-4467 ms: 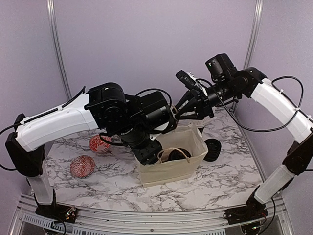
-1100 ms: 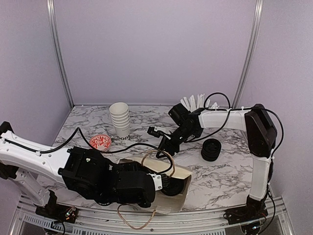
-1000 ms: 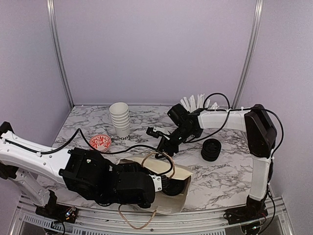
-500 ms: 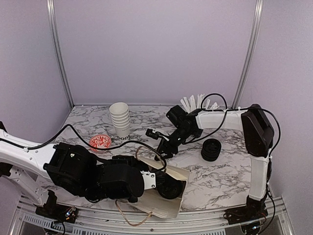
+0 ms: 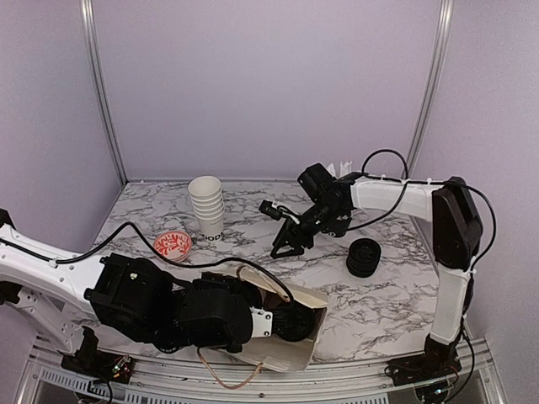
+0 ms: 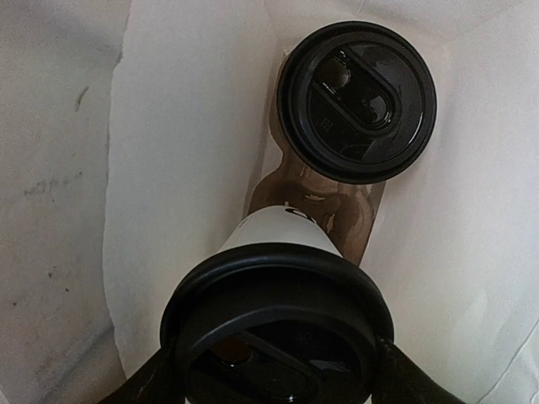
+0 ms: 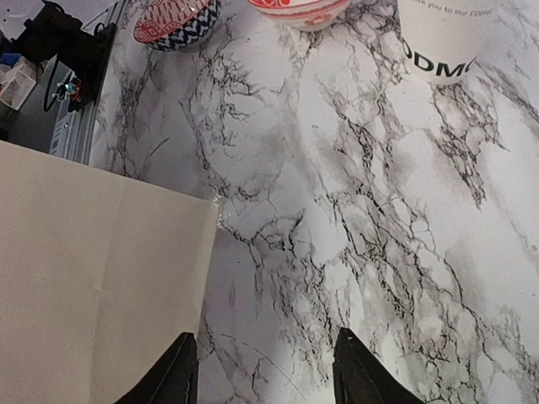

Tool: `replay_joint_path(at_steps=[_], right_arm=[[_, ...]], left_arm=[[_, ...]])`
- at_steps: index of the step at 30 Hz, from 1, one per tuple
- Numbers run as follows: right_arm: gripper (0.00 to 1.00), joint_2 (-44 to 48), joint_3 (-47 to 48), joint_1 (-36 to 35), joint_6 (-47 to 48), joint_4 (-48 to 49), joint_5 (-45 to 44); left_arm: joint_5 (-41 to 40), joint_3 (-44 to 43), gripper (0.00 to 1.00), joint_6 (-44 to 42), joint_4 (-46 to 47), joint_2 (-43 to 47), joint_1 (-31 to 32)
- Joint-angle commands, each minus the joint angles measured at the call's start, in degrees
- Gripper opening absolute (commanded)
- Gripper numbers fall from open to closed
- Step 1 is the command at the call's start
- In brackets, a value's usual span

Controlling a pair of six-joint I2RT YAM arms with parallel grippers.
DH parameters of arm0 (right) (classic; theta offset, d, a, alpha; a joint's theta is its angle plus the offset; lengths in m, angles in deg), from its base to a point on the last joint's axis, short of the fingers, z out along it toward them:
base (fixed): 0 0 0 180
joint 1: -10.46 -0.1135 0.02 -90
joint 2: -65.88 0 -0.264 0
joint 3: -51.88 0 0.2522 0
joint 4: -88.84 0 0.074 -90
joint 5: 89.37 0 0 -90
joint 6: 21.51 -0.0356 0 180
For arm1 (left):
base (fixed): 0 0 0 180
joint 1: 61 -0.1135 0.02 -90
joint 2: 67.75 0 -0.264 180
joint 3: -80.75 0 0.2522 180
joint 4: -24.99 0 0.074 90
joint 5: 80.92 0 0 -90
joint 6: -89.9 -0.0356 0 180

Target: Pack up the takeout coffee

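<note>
The tabletop [image 5: 396,295] is a white marble-pattern surface with grey-black veining. Plain lilac walls enclose it on three sides: back wall [image 5: 269,84], left wall [image 5: 42,126] and right wall [image 5: 501,101]. A metal post stands at each rear corner: left post [image 5: 101,93] and right post [image 5: 431,84]. A metal rail [image 5: 354,374] runs along the near edge of the tabletop. Lighting is even and diffuse, and shadows on the marble are soft.
</note>
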Motion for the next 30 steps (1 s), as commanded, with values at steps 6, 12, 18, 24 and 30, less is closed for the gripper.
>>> replay_joint_path(at_steps=[6, 12, 18, 24, 30], right_arm=[[0.53, -9.5, 4.6, -1.2, -1.4, -2.0, -4.4], [0.53, -11.7, 4.6, -2.9, -1.1, -2.1, -3.6], [0.53, -13.6, 5.9, -3.6, 0.1, -3.5, -0.7], [0.53, -15.1, 6.7, -3.9, 0.3, -4.4, 1.5], [0.53, -16.7, 7.1, -4.2, 0.9, -5.8, 4.2]], left_arm=[[2.6, 2.0, 0.5, -4.2, 3.3, -2.3, -0.6], [2.5, 2.7, 0.5, -5.7, 4.4, -3.4, -1.5], [2.0, 2.7, 0.5, -6.4, 4.4, -3.9, -2.4], [2.0, 3.0, 0.5, -6.6, 4.6, -4.8, -3.0], [2.8, 3.4, 0.5, -7.5, 5.5, -5.5, -3.8]])
